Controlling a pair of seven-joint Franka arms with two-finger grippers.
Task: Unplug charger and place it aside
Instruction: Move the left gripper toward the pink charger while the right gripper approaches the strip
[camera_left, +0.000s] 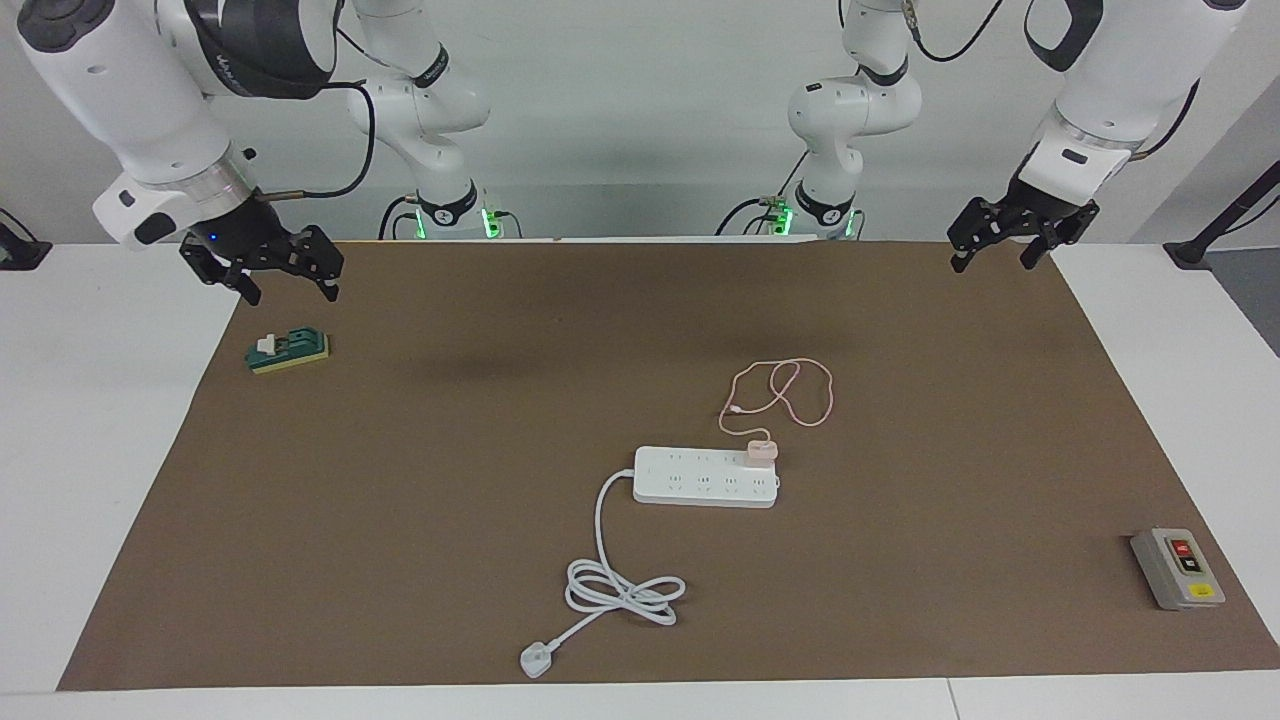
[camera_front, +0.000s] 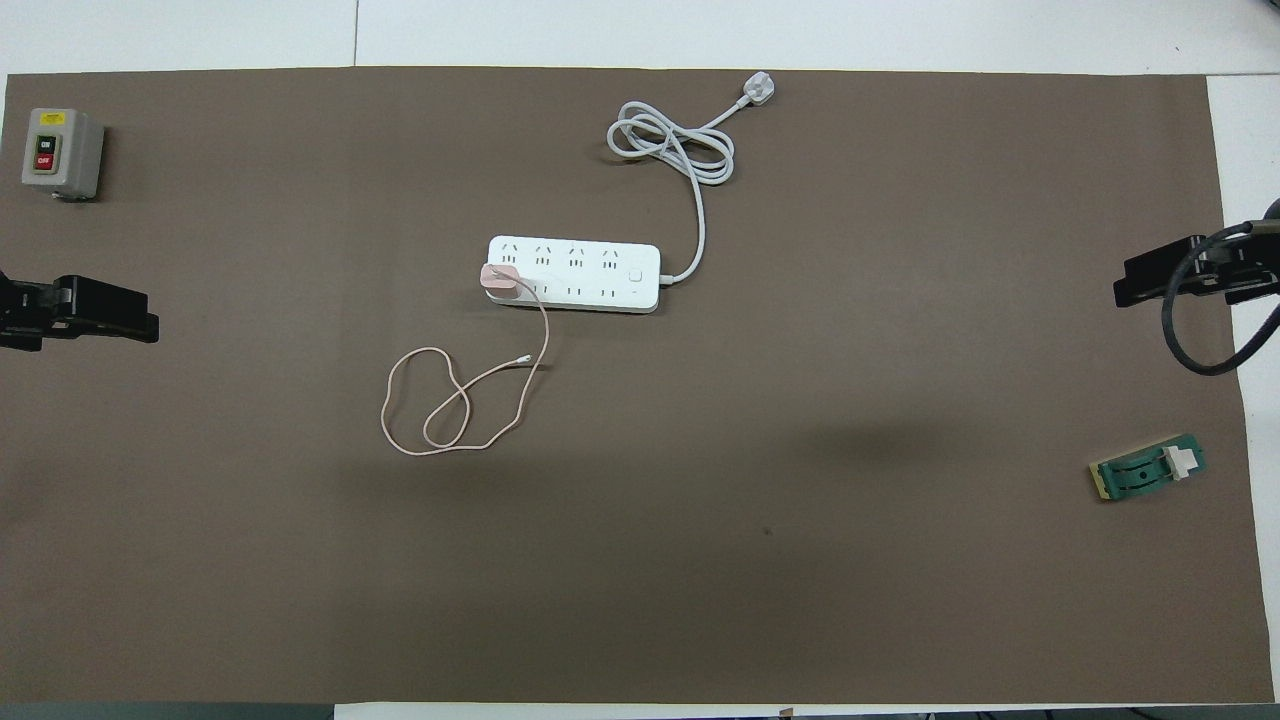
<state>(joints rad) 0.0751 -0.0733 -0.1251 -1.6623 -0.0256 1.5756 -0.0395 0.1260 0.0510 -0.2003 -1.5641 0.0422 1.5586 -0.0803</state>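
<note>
The charger (camera_left: 761, 450) (camera_front: 499, 279) is a small pale pink cube plugged into the end socket of the white power strip (camera_left: 705, 478) (camera_front: 575, 275), at the strip's end toward the left arm. Its thin pink cable (camera_left: 790, 395) (camera_front: 450, 400) lies looped on the brown mat, nearer to the robots than the strip. My left gripper (camera_left: 995, 262) (camera_front: 80, 310) hangs open in the air over the mat's edge at the left arm's end, well away from the charger. My right gripper (camera_left: 290, 293) (camera_front: 1180, 280) hangs open over the mat's edge at the right arm's end. Neither holds anything.
The strip's thick white cord (camera_left: 620, 590) (camera_front: 670, 140) coils farther from the robots and ends in a plug. A grey box with a red button and a yellow label (camera_left: 1178, 568) (camera_front: 62, 152) sits at the left arm's end. A small green block (camera_left: 288, 351) (camera_front: 1148, 470) lies below the right gripper.
</note>
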